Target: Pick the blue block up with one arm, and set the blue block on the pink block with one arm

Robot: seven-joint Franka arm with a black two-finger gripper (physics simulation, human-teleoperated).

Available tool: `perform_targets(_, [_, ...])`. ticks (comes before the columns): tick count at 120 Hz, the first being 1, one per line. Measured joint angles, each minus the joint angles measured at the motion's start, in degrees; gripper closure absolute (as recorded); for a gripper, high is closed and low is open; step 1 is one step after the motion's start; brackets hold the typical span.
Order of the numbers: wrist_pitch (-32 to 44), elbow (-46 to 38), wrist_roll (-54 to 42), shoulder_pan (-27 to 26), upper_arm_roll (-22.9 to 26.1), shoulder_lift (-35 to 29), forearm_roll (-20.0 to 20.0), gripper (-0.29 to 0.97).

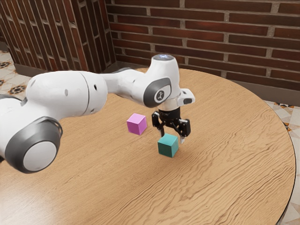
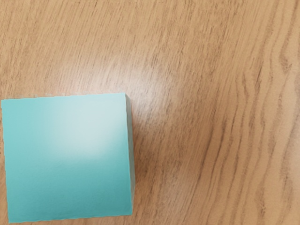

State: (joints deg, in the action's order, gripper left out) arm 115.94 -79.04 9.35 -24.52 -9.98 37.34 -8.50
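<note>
A teal-blue block rests on the round wooden table, near its middle. My gripper hovers just above the block's far upper edge, pointing down, with its black fingers spread apart and nothing between them. In the wrist view the blue block lies close under my hand, off to one side, with bare wood beside it. A pink block sits on the table a short way to the exterior view's left of the blue block, apart from it and from the gripper.
A brick wall runs behind the table. The table's rim curves round at the exterior view's right. My arm's white links reach in from the left, above the tabletop.
</note>
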Motion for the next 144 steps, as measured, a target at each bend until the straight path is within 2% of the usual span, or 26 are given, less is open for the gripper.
perform_targets(30, [4.84, 1.19, 2.34, 0.88, -1.64, 1.67, 0.12, 0.07])
perform_targets(56, [6.04, 3.29, 3.63, 2.5, -0.78, 4.49, 0.2, 0.08])
perform_targets(108, [2.34, 2.47, 1.69, 2.49, -0.27, 4.64, 0.08, 0.08])
perform_targets(144, [1.49, 3.31, -1.55, 2.53, -0.25, 7.75, -0.08, 0.09])
